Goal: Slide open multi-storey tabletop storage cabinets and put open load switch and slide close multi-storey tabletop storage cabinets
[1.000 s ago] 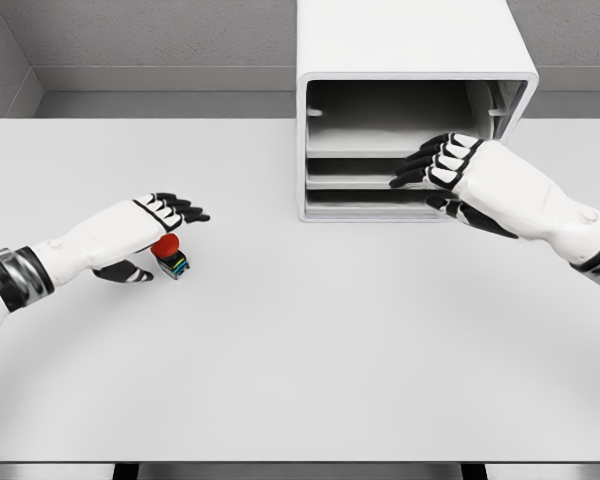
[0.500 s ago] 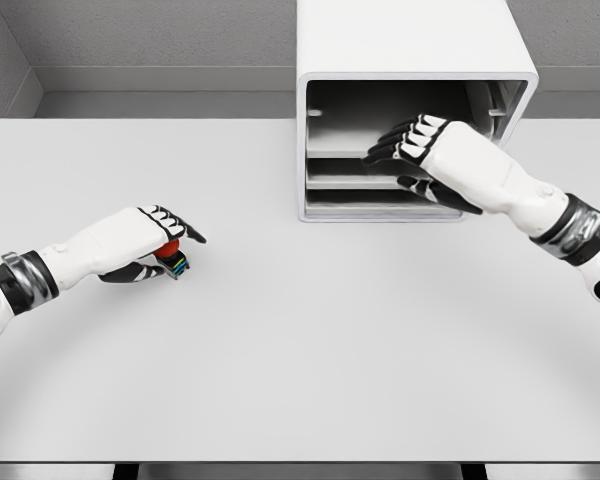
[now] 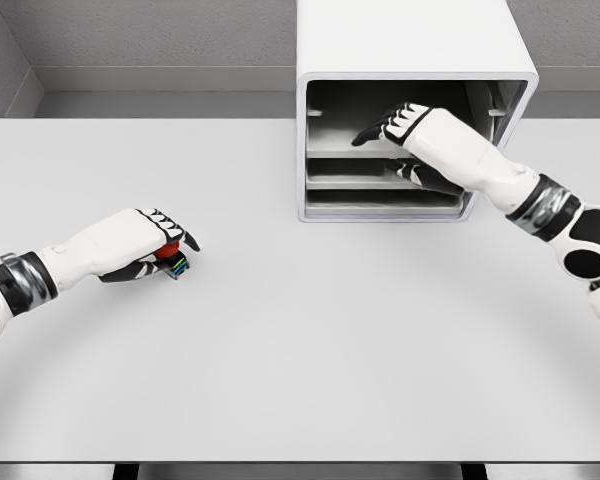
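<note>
The white storage cabinet (image 3: 410,40) stands at the back of the table, its front open, showing stacked trays. My right hand (image 3: 390,138) reaches into its upper compartment. Its fingers (image 3: 380,122) lie loosely over the top tray (image 3: 330,150) and the thumb sits below that tray's front lip; I see no firm grasp. At the left, the load switch (image 3: 176,263), with a red cap and a dark body, sits on the table. My left hand (image 3: 163,243) is curled over it, fingers on the red cap and thumb beside the body.
The grey table (image 3: 300,350) stretches wide between the two hands. A low grey wall (image 3: 160,40) runs behind the table. The cabinet's lower slots (image 3: 360,198) are dark and shallow.
My right hand moved up and left, from the cabinet's front into the upper compartment. My left hand lowered and closed its fingers over the switch, which stayed in place.
</note>
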